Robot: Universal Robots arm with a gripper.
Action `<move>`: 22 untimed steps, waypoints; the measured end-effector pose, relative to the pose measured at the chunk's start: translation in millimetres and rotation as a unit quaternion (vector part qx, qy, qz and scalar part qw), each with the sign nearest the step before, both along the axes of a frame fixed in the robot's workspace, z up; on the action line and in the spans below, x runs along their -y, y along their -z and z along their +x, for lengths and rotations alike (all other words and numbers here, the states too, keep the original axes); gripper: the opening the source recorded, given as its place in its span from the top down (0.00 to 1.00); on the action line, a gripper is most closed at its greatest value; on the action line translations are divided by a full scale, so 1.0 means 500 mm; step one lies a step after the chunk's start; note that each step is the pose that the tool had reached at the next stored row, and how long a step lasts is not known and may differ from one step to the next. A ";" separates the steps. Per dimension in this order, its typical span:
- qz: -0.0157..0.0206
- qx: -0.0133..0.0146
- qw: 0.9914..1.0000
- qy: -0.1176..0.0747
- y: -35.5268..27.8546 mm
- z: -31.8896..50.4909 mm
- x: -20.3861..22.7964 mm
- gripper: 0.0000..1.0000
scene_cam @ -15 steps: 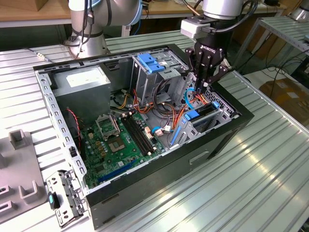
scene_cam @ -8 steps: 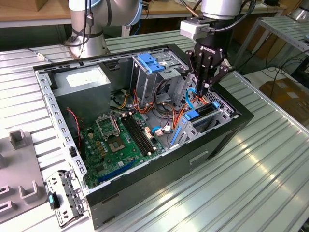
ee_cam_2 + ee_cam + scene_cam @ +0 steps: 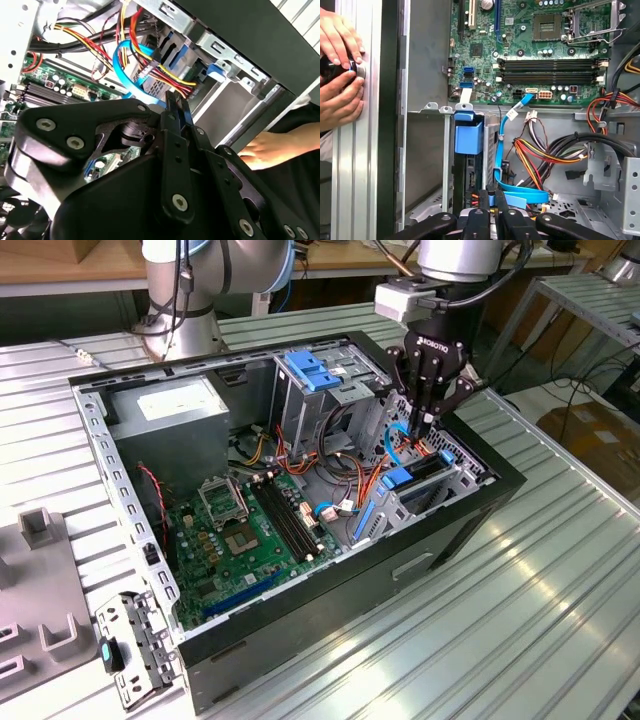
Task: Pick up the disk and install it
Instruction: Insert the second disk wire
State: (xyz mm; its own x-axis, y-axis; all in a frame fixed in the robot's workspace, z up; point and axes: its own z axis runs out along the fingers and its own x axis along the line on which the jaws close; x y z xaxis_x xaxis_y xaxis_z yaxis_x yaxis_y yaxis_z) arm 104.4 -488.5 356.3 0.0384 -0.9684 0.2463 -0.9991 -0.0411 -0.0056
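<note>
Black gripper (image 3: 492,200) fingers (image 3: 501,210) stand nearly closed in the first wrist view, pinching down by the blue flat cable (image 3: 506,150) beside the drive cage. Seated upright in that cage of the open computer case (image 3: 330,600), the disk (image 3: 468,170) shows its blue rail tab. Two hands (image 3: 340,75) hold a black object over the worktop (image 3: 560,620).

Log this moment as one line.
gripper: by cables beside drive cage | disk: in cage, by gripper | person's hand: outside case
</note>
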 end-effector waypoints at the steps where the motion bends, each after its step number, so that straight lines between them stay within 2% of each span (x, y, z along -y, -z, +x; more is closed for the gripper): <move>1: 0.004 0.000 1.000 -0.001 0.000 0.000 0.0071 0.84; 2: 0.011 0.000 1.000 -0.002 0.001 -0.001 0.0178 0.84; 6: 0.020 0.000 1.000 -0.004 0.003 -0.004 0.0372 0.84; 8: 0.028 0.000 1.000 -0.006 0.004 -0.007 0.0542 0.84; 9: 0.032 0.000 0.999 -0.006 0.005 -0.007 0.0597 0.84; 10: 0.034 0.000 0.999 -0.006 0.005 -0.007 0.0609 0.84; 22: 0.035 0.000 0.999 -0.006 0.005 -0.007 0.0609 0.84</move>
State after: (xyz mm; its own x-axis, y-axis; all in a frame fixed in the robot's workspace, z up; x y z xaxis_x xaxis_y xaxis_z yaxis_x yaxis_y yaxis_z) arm 100.9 -519.0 353.7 0.0497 -0.9827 0.1782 -0.9986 -0.0522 -0.0093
